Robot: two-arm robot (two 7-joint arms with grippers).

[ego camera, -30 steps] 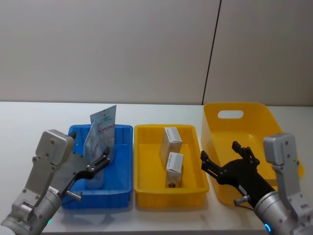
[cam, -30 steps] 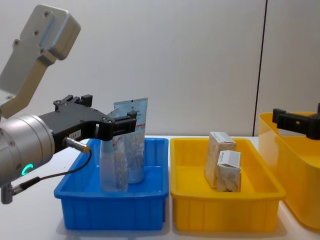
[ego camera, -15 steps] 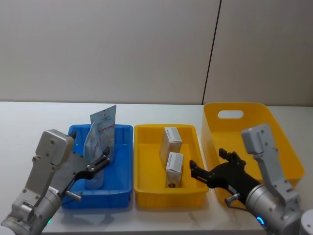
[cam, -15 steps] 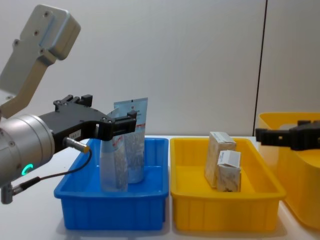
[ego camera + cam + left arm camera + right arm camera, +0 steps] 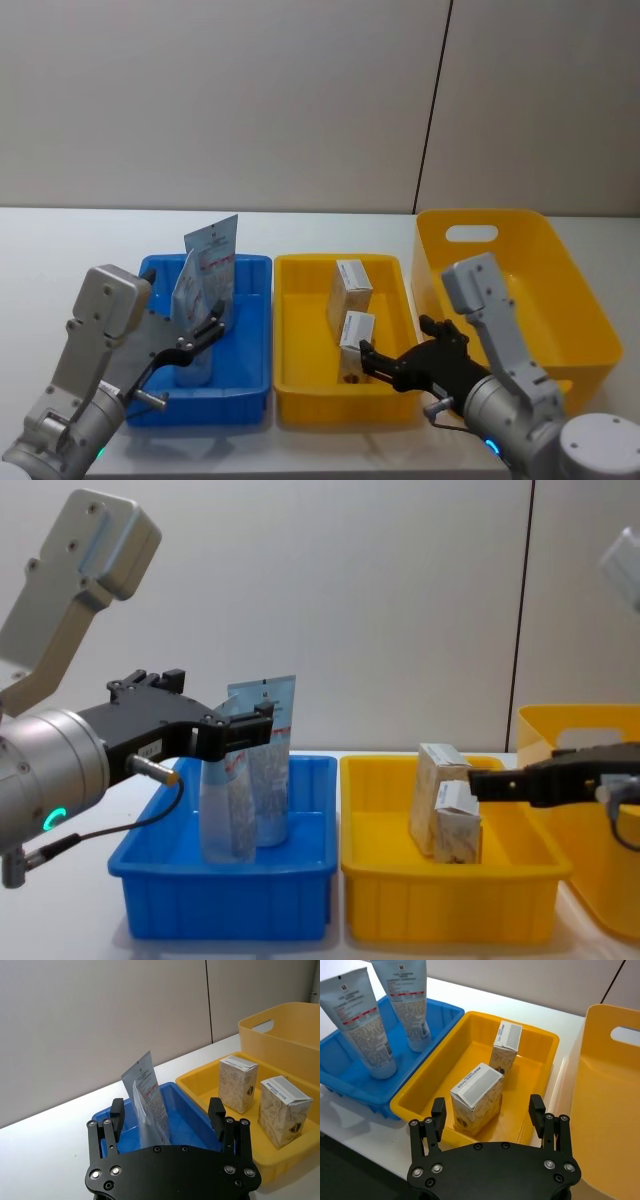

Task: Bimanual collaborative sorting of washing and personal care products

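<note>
Two pale blue tubes (image 5: 210, 255) (image 5: 268, 770) stand upright in the blue tray (image 5: 250, 345). My left gripper (image 5: 200, 335) (image 5: 166, 1110) hangs open at the tray's near side, its fingers either side of the nearer tube (image 5: 187, 290) without touching it. Two beige boxes stand in the yellow tray (image 5: 300, 345): a far box (image 5: 350, 285) (image 5: 507, 1045) and a near box (image 5: 356, 340) (image 5: 476, 1095). My right gripper (image 5: 395, 345) (image 5: 487, 1105) is open, low over the yellow tray's near right part, close to the near box, holding nothing.
A large yellow handled basket (image 5: 540, 265) (image 5: 610, 1090) stands right of the yellow tray, beside my right arm. The trays sit side by side on a white table (image 5: 60, 250), with a plain wall behind.
My right gripper has swung left, from over the yellow basket to the yellow tray beside the near box. The left gripper and the tubes have not moved.
</note>
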